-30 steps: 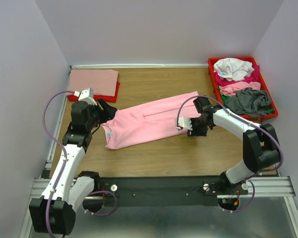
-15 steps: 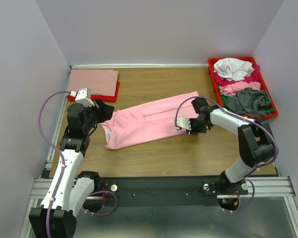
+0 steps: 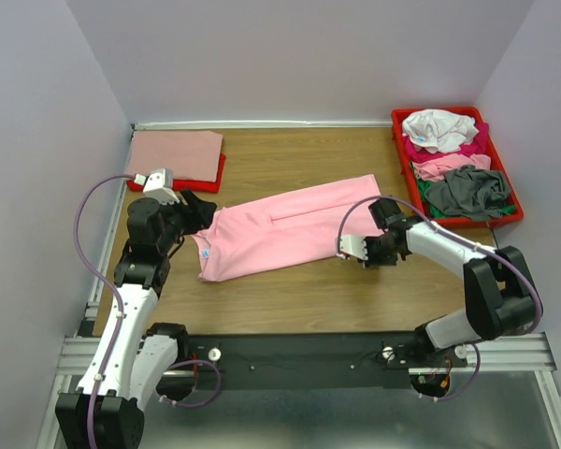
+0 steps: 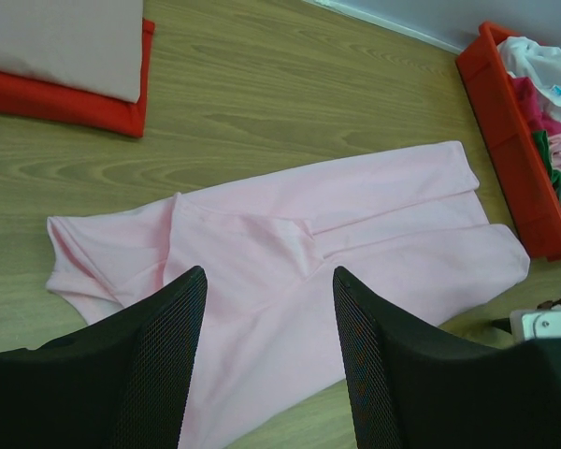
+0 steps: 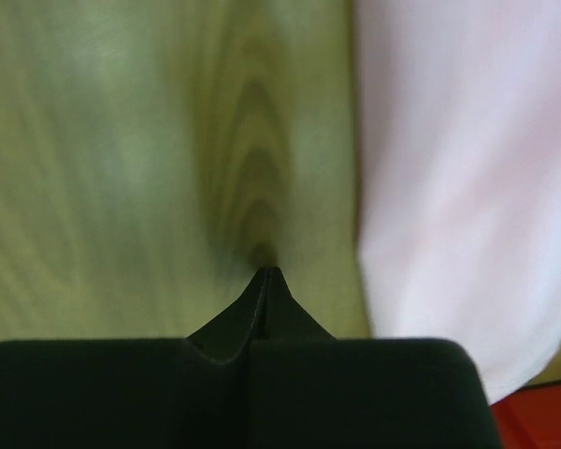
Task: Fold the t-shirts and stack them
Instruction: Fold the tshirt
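The right gripper [image 5: 266,279] had just pinched together on bare table [image 5: 112,140] beside the shirt [image 3: 280,229], seemingly missing its right edge. The left gripper [image 4: 269,281] stayed apart, so a regrasp looked needed.

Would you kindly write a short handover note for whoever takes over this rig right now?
Left gripper: jaws open, empty, over the left end of the pink t-shirt.
Right gripper: jaws shut on nothing, tips at the table beside that shirt's right end.
Done: one salmon t-shirt folded on a folded red one, back left; the pink one is partly folded.
Left: finish and stack it, then the crumpled shirts in the red bin.
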